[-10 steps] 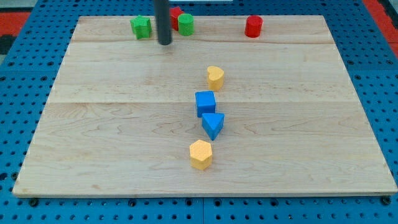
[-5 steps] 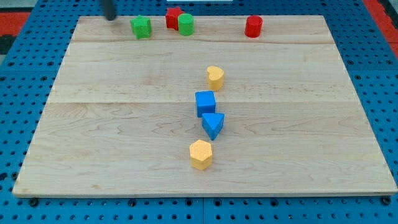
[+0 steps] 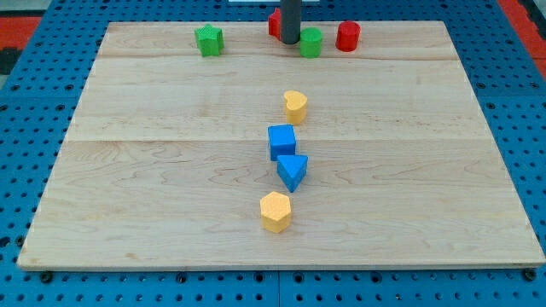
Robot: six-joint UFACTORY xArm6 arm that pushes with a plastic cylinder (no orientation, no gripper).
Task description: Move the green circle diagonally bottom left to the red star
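Pale wooden board (image 3: 171, 170) rests on a blue perforated table (image 3: 26, 102) and carries all eight blocks. My tip (image 3: 290, 41) stands at the view's top edge of the board; it is a plain dark rod end with no jaws, so it holds nothing and has no open or closed state. The green circle (image 3: 311, 42) sits just beside my tip on the view's right, touching it or nearly so; contact cannot be confirmed. The red star (image 3: 275, 23) lies immediately to the view's left of the rod and slightly toward the view's top, partly hidden behind the rod, so its shape is hard to make out. The red cylinder (image 3: 347, 37) stands to the view's right of my tip, just beyond the green circle. The green star-like block (image 3: 208, 40) lies well apart from my tip on the view's left. Toward the view's bottom of my tip, four blocks form a rough column: the yellow heart (image 3: 295, 106), then the blue cube (image 3: 281, 141), then the blue triangle (image 3: 292, 170) touching the cube, then the yellow hexagon (image 3: 275, 211) farthest from my tip.
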